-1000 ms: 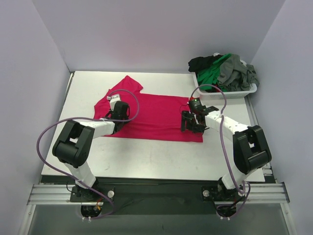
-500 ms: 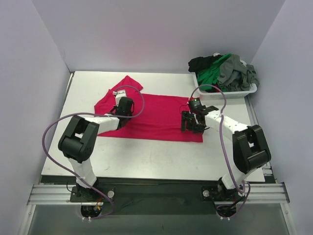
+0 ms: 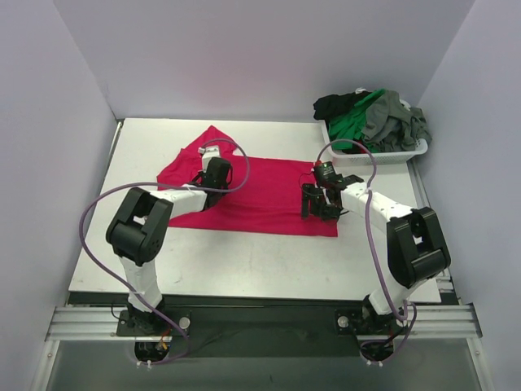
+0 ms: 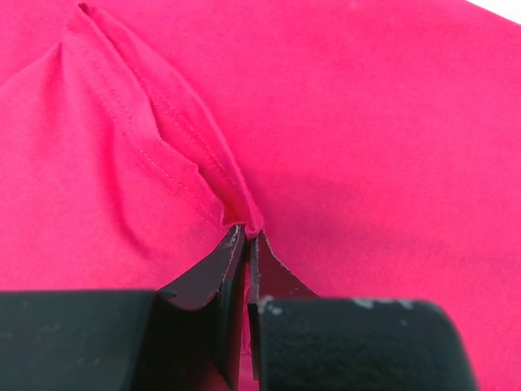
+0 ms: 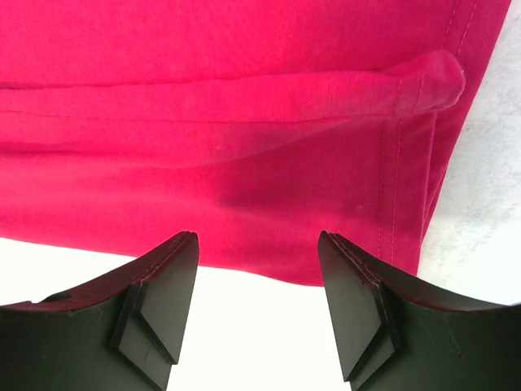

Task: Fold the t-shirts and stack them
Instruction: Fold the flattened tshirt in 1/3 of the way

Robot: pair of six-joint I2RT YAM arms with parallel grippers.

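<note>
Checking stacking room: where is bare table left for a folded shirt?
Free: the table strip nearer than the red t-shirt, and the far strip between that shirt, the back wall and the basket. Crowded: the centre, covered by the shirt.

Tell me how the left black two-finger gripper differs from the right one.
The left gripper is shut, pinching a fold of the crimson-red t-shirt; the right gripper is open, gripping nothing. The left sits toward the shirt's sleeve end, the right by its hem edge. Both are over the same shirt.
</note>
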